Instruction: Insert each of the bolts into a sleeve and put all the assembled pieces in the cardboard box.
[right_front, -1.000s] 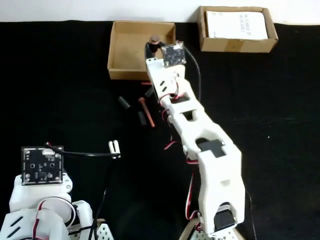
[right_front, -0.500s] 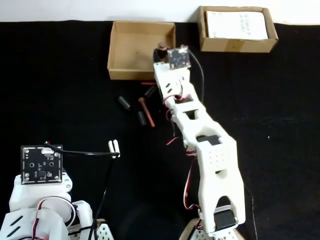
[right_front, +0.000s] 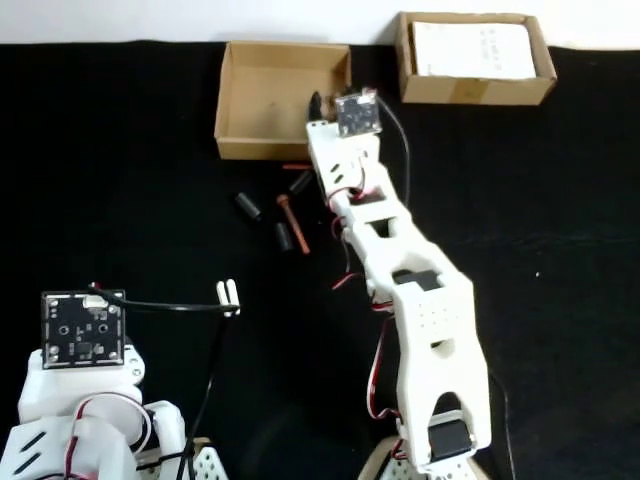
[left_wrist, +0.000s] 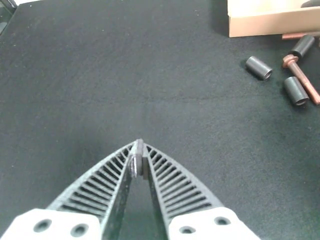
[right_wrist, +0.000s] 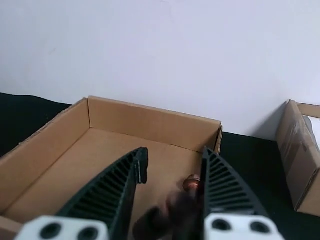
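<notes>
Assembled piece now loose between right jaws

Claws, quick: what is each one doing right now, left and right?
Left claw: closed, empty.
Right claw: open above the cardboard box, with a blurred bolt piece apparently loose in its gap.

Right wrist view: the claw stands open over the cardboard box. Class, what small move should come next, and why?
Probably draw the right claw back from the cardboard box toward the loose sleeves and bolt on the table: its jaws stand open, and the assembled piece shows blurred between them, seemingly released over the box.
</notes>
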